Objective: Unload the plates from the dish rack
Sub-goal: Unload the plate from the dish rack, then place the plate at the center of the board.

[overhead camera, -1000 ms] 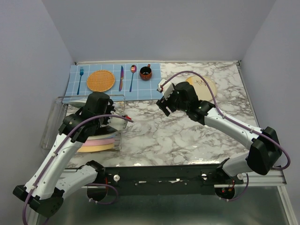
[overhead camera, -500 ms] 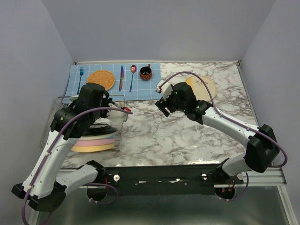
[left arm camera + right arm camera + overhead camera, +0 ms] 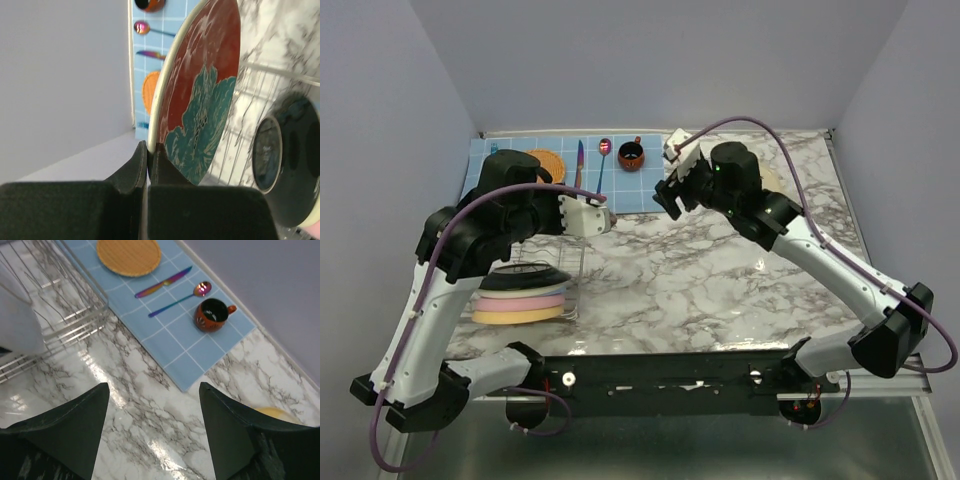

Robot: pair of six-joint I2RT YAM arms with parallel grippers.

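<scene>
My left gripper (image 3: 570, 212) is shut on the rim of the teal-and-red floral plate (image 3: 200, 100) and holds it on edge above the dish rack (image 3: 565, 270). In the top view this plate (image 3: 592, 216) is mostly hidden by the gripper. In the left wrist view my gripper (image 3: 149, 150) pinches the cream rim. Four plates stay in the rack: black-rimmed (image 3: 530, 276), pale, pink (image 3: 525, 298) and yellow-orange (image 3: 520, 314). My right gripper (image 3: 667, 193) is open and empty in the air over the marble, near the placemat's right end (image 3: 152, 387). A cream-yellow plate (image 3: 772, 183) lies behind the right arm, mostly hidden.
The blue checked placemat (image 3: 555, 195) at the back left holds a fork (image 3: 491, 165), an orange woven disc (image 3: 548, 160), a knife (image 3: 579, 165), a spoon (image 3: 603, 160) and a dark red cup (image 3: 631, 156). The rack's clear tray (image 3: 428, 265) juts out left. Walls close the sides and back.
My left arm has lifted the floral plate up out of the rack and turned it towards the middle. My right arm has risen and drawn back towards the far side.
</scene>
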